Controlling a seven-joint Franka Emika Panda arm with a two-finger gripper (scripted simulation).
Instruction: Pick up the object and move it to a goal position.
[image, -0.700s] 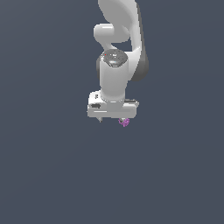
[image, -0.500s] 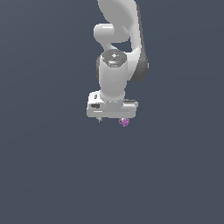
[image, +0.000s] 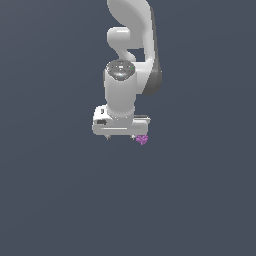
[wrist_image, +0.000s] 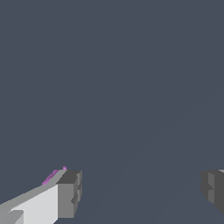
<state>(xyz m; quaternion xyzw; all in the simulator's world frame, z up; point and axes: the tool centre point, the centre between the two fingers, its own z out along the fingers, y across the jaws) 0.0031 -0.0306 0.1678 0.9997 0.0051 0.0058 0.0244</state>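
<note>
My gripper (image: 120, 136) is spread wide, holding nothing; the object (image: 142, 140) sits outside one finger (wrist_image: 69, 192), at the gripper's four o'clock in the exterior view. Closing now would probably miss it.

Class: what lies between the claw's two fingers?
Nothing: the wrist view shows bare grey floor between the fingers. The object sits outside one finger.

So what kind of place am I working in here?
Most likely a bare simulated workspace, not a real room: a flat, featureless grey ground fills both views, and the only things there are the smooth white arm and a tiny magenta object beside the open jaws.
</note>
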